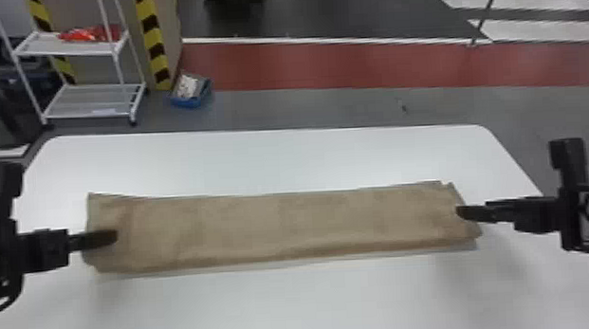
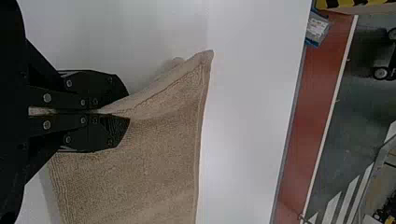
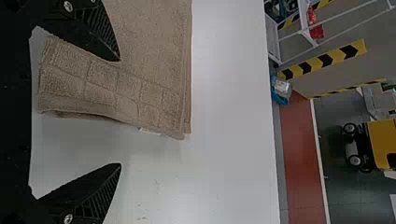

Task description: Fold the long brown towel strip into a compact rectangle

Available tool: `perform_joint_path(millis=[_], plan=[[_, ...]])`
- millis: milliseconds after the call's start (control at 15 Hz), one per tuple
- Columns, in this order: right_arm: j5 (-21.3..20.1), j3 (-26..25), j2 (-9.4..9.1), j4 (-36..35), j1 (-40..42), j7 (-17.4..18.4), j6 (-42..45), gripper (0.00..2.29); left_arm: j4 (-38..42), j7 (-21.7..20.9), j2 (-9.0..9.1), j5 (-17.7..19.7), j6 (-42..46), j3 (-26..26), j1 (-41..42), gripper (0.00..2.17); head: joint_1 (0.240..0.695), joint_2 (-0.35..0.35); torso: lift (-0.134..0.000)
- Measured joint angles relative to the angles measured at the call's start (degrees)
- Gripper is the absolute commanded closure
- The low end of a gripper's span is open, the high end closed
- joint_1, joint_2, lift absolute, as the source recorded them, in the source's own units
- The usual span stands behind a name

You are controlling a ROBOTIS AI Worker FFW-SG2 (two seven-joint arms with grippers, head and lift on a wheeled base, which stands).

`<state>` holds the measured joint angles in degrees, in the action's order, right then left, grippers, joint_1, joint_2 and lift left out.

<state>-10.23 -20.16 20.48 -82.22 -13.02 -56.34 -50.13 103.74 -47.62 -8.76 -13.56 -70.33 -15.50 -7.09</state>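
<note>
Bright, diffuse light here in the head view, washing over the white surface (image 1: 285,304), pale sheen towards its far edge, faint soft shadows spreading nearside of the brown towel's (image 1: 282,224) ends, and the floor (image 1: 334,107) beyond running darker.

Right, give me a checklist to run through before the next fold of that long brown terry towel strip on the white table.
1. Long brown terry towel strip lying within the edges of the white, round-cornered table: ok.
2. Left black two-fingered gripper closed on the towel strip: ok, its left end is pinched between the fingers.
3. Pinch firm enough to lift without slipping: cannot tell.
4. Right black two-fingered gripper clear of the cloth's grip: ok, its fingers are apart with nothing clamped.
5. Layers lined up at the strip's right end: not ok, they sit unevenly.
</note>
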Motion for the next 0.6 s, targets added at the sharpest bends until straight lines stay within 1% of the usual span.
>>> perform_joint_path(millis=[133,267,400,467,600], plan=[[0.01,-0.06,0.00,0.08,-0.08,0.02,0.33,0.08,5.32,-0.20,0.17,2.23,-3.58,0.05,1.54,2.13,0.695,-0.129,-0.120],[0.01,-0.18,-0.08,0.10,-0.15,0.01,0.55,0.08,11.16,-0.16,0.95,4.59,-8.38,0.96,2.48,2.13,0.695,-0.153,-0.120],[0.03,-0.46,-0.22,0.05,-0.08,0.00,0.40,0.09,15.91,0.80,2.80,6.00,-12.52,3.48,2.26,2.13,0.695,-0.184,-0.120],[0.03,-0.68,-0.25,-0.05,0.14,-0.01,0.23,0.09,16.93,1.14,3.69,6.12,-13.81,4.85,1.50,2.13,0.695,-0.223,-0.120],[0.05,-1.19,-0.31,-0.61,0.90,-0.08,-0.30,0.09,17.92,1.78,5.47,6.48,-17.77,6.67,-1.05,2.13,0.695,-0.249,-0.120]])
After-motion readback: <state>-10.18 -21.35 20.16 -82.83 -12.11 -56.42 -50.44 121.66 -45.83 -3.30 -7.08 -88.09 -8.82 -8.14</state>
